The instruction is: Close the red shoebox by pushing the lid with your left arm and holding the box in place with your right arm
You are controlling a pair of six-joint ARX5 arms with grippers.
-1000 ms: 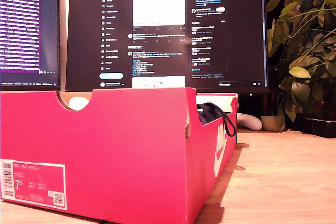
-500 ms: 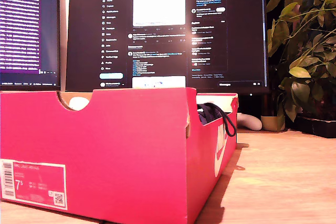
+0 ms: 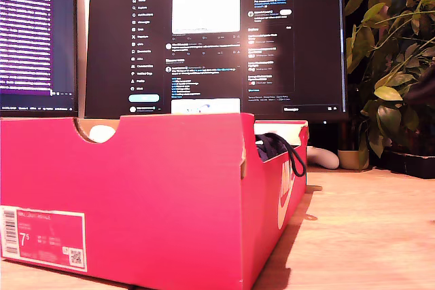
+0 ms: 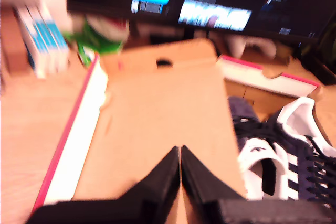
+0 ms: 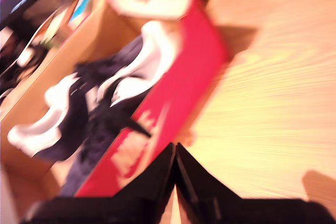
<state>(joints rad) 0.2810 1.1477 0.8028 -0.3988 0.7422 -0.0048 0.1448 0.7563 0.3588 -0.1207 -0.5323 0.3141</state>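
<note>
Almost nothing has moved since a second ago in the exterior view; only a dark blur has appeared at its right edge, by the plant [image 3: 394,66]. The red shoebox [image 3: 136,195] fills that view's lower left on the wooden table [image 3: 367,236], its lid [image 4: 163,119] open. My first gripper [image 4: 180,153] hangs over the lid, jaws together. My second gripper [image 5: 174,150] hovers beside the box's red side, jaws together. Dark sneakers [image 4: 283,156] lie inside, monitors [image 3: 217,39] behind.
</note>
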